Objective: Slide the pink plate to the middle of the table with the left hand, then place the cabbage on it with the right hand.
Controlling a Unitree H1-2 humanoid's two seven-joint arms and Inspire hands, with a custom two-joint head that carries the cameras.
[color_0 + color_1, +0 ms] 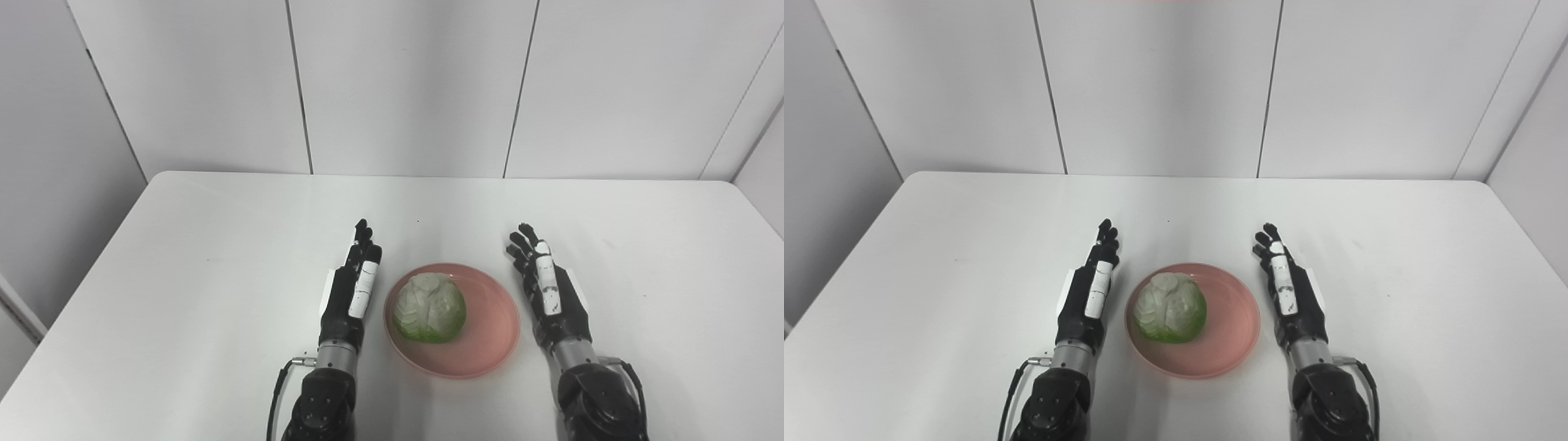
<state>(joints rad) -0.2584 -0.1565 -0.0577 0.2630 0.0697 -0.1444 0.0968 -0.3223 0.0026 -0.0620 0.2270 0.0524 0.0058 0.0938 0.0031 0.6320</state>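
Observation:
The pink plate (490, 331) lies on the white table near its front middle. A pale green cabbage (429, 307) sits on the plate's left half. My left hand (355, 285) rests just left of the plate, fingers straight and pointing away from me, holding nothing. On the other side, my right hand (548, 288) lies just right of the plate, fingers spread and extended, also holding nothing. Neither hand touches the plate or the cabbage.
The white table (214, 257) ends at grey wall panels at the back. Its left and right edges show in both views. Black cables run by both wrists near the front edge.

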